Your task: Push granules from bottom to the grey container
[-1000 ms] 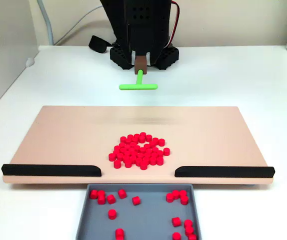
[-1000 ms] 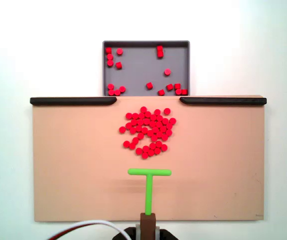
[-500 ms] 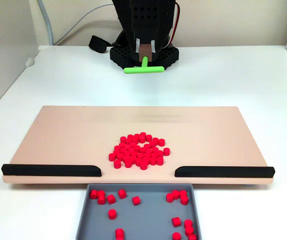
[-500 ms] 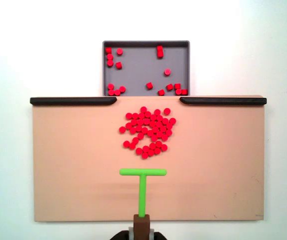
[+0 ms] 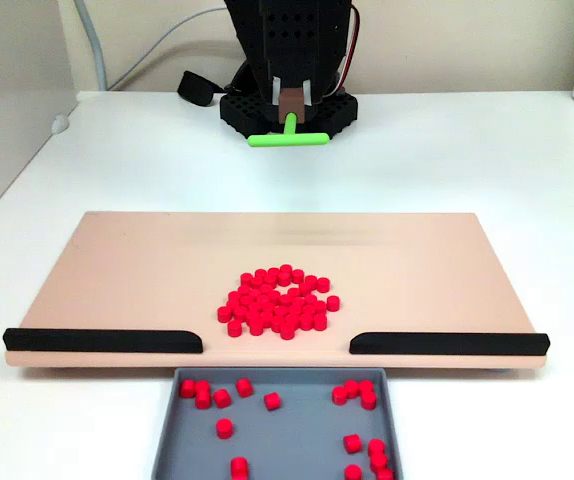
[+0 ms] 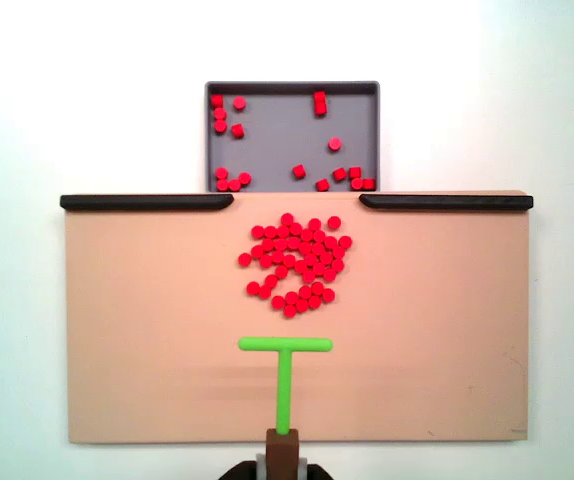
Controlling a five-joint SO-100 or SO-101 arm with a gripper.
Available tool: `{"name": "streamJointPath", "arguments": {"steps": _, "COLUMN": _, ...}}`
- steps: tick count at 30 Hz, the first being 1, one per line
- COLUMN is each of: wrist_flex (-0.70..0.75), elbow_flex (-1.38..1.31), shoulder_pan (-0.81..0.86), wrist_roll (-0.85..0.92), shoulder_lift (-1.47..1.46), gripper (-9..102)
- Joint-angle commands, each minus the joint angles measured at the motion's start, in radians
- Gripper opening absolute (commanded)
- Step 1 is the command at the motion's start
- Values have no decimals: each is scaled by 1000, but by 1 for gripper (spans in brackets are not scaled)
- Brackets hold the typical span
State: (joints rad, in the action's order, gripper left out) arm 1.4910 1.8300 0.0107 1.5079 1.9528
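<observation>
Dozens of red granules (image 6: 294, 264) lie in one loose cluster on the tan board (image 6: 147, 330), centred left to right and nearer the edge with the black strips than the arm's edge. In the top-down fixed view the cluster sits just short of the gap between the left black strip (image 6: 147, 202) and the right black strip (image 6: 445, 202); none touches either strip. The grey container (image 6: 277, 140) lies past that gap, butted against the board edge, with a further scatter of granules inside it, mostly along its walls and corners. In the low front fixed view the same cluster (image 5: 279, 301) shows mid-board, with the container (image 5: 297, 430) at the bottom of frame.

Green T-shaped pusher (image 6: 285, 372): crossbar towards the granules, well apart from the cluster, bare board between. Its stem runs back into a brown holder (image 6: 284, 450) at the gripper (image 5: 289, 98). The gripper is nearly shut, closed on the brown holder: the fingers show on either side of the brown piece with the green stem emerging from it. In the front view the pusher (image 5: 287, 139) hangs above the white table (image 5: 467, 150), before the arm's base.

Against 0.5 s ago: pusher, granules and container unchanged. Against 1.0 s ago: crossbar sits further left in the top-down view and higher, closer to the base, in the front view.
</observation>
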Motion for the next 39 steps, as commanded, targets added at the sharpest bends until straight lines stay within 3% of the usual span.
{"name": "streamJointPath", "arguments": {"steps": 1, "wrist_flex": 0, "elbow_flex": -6, "shoulder_pan": 5, "wrist_roll": -8, "shoulder_lift": 31, "gripper": 0}}
{"name": "streamJointPath", "arguments": {"steps": 39, "wrist_flex": 0, "elbow_flex": -6, "shoulder_pan": -3, "wrist_roll": -25, "shoulder_lift": 41, "gripper": 0}}
